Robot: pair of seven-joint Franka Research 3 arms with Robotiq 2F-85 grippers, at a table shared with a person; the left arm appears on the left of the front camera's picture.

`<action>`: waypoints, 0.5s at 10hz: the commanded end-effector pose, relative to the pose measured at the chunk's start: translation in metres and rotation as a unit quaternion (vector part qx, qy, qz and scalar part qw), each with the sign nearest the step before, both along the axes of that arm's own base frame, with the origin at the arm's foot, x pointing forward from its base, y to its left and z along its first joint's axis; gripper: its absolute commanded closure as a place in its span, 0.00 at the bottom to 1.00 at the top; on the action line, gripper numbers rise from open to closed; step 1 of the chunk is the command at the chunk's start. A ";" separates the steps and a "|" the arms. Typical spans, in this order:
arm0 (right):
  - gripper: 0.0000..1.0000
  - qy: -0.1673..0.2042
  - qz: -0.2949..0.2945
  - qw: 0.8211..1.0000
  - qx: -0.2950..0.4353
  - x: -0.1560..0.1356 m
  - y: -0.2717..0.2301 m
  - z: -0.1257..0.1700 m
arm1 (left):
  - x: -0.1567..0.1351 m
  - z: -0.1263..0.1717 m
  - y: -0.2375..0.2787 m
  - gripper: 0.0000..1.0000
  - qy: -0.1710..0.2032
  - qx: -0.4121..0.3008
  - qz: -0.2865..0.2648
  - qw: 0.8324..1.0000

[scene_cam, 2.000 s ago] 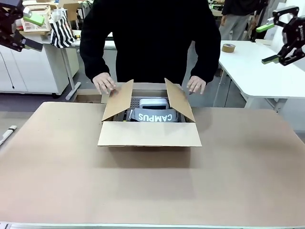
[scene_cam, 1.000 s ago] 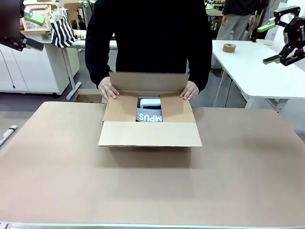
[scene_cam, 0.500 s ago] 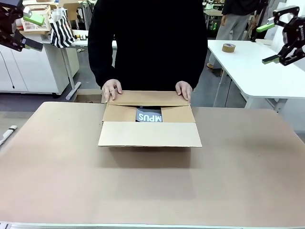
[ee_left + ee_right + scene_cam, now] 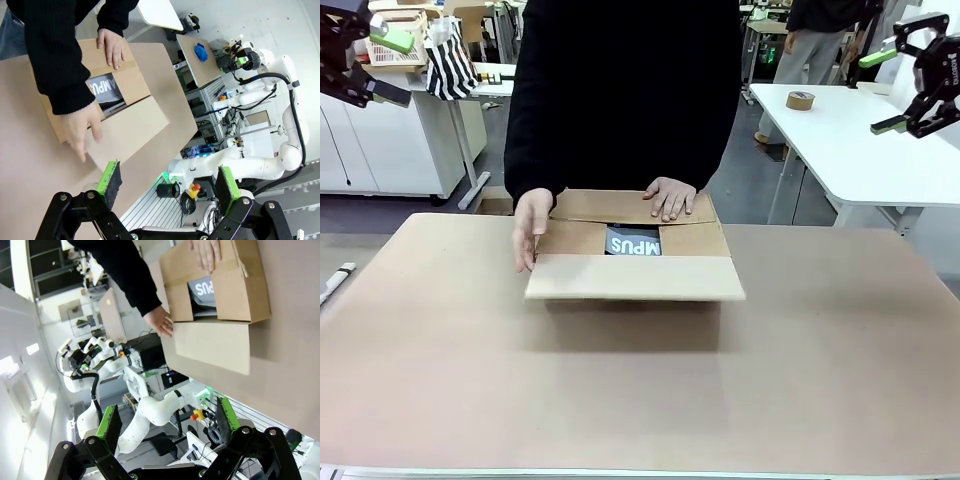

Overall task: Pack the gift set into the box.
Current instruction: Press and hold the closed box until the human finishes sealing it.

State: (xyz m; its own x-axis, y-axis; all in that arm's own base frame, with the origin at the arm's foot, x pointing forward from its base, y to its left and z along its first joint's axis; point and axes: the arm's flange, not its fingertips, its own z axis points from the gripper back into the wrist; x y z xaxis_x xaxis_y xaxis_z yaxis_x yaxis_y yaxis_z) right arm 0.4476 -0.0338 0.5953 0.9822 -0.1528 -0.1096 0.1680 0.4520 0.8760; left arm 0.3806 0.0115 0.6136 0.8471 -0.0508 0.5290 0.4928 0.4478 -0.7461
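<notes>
Brown worktop (image 4: 820,380), far edge: brown cardboard carton (image 4: 635,281) flaps hide the dark-banded package (image 4: 634,243) bar "MPUS"; both arms' jaws released.

The brown table (image 4: 800,380) carries the box (image 4: 635,280) near its far edge

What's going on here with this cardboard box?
A person is closing the box with the gift set already inside. One hand presses the far flap down; the other hand is at the near flap's end, that flap lying open. The left gripper and right gripper hang open, raised at the sides, holding nothing.
</notes>
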 end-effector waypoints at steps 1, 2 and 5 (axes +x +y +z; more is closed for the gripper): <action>0.00 0.003 0.003 1.000 -0.002 -0.002 0.000 0.001 | -0.002 -0.001 -0.002 0.00 -0.003 -0.009 -0.001 1.000; 0.00 0.003 0.003 1.000 -0.002 -0.002 0.000 0.001 | -0.002 -0.001 -0.002 0.00 -0.003 -0.009 -0.001 1.000; 0.00 0.003 0.003 1.000 -0.002 -0.002 0.000 0.001 | -0.002 -0.001 -0.002 0.00 -0.003 -0.009 -0.001 1.000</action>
